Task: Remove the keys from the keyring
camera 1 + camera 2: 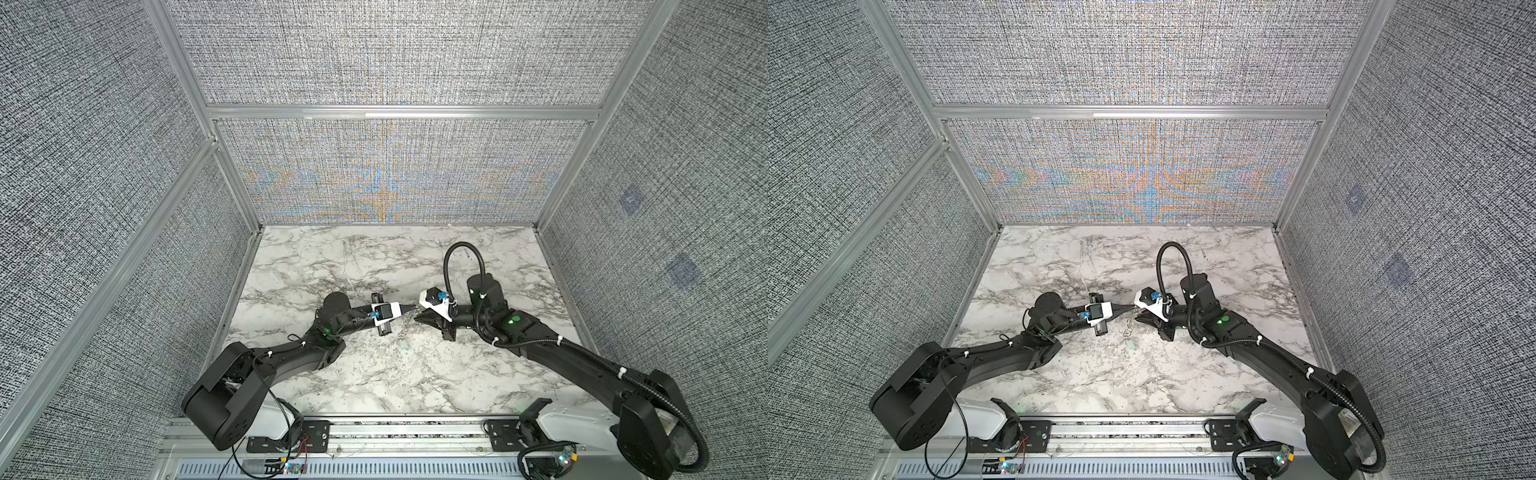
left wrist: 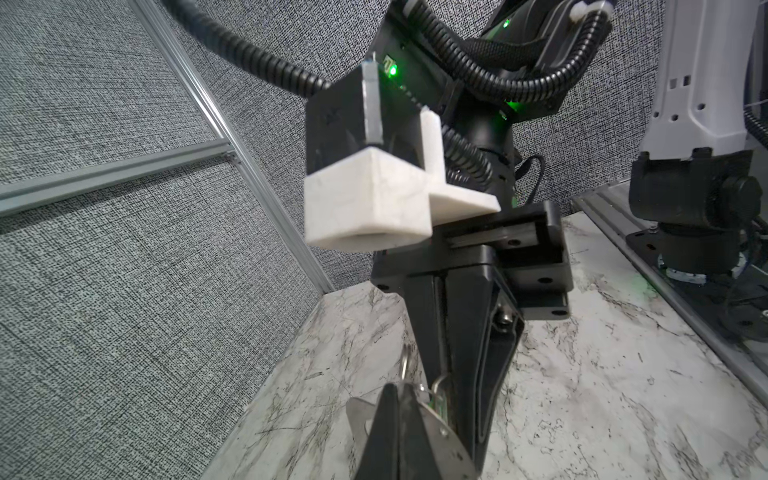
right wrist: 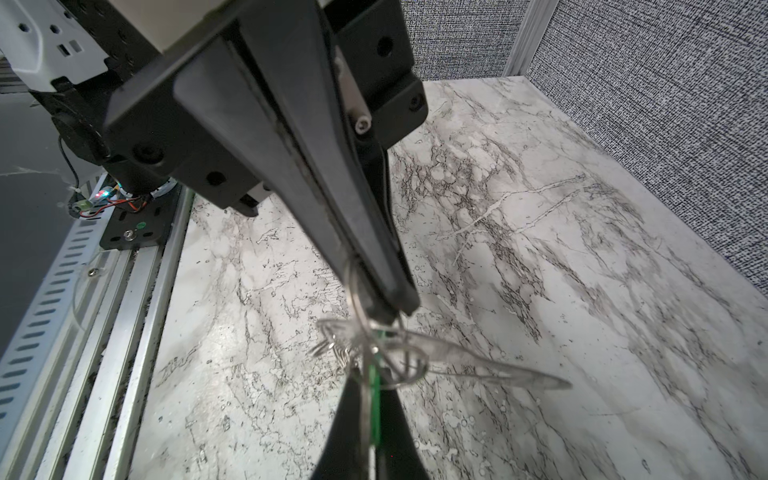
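Observation:
In both top views my two grippers meet tip to tip above the middle of the marble table (image 1: pixel 374 382) (image 1: pixel 1100 374), and small silver keys (image 1: pixel 404 328) (image 1: pixel 1128 329) dangle below the tips. In the left wrist view my left gripper (image 2: pixel 400 392) is shut in front of a flat silver key (image 2: pixel 440 434). My right gripper (image 3: pixel 371 386) is shut on the key with the green tag (image 3: pixel 375 399), seen edge-on between its fingers. A thin silver wire ring (image 3: pixel 354 291), which I take for the keyring, loops round the left gripper's fingertips (image 3: pixel 390 291). Other keys (image 3: pixel 457 363) are blurred.
Grey fabric walls (image 1: pixel 382 174) with aluminium posts enclose the table on three sides. An aluminium rail (image 1: pixel 395 432) with both arm bases runs along the front edge. A black cable hose (image 1: pixel 451 266) arches above the right arm.

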You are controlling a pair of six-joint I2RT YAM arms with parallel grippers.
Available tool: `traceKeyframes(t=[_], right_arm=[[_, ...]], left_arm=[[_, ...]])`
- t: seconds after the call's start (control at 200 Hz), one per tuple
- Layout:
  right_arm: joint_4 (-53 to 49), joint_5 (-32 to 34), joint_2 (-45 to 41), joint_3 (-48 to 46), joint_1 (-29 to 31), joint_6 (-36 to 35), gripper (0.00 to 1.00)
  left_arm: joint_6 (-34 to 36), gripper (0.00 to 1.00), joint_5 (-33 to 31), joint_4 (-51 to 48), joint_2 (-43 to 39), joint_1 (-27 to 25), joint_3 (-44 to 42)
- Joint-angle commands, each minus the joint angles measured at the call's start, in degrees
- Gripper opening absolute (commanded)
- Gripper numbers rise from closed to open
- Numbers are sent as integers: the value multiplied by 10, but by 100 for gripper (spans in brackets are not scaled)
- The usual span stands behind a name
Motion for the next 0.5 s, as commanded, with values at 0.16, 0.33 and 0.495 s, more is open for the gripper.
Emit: traceKeyframes(t=[0.16,0.33,0.495], right_arm=[[-38,4,15,23,1,-4,0],[-63,44,17,31,0,-15,0],[-76,62,17,31,-5,-23,0]], left_arm=[[26,0,-60,76,6,-11,-12],[41,0,-94,92,2,-13,-22],[54,0,-113,94,-3,-14,-25]])
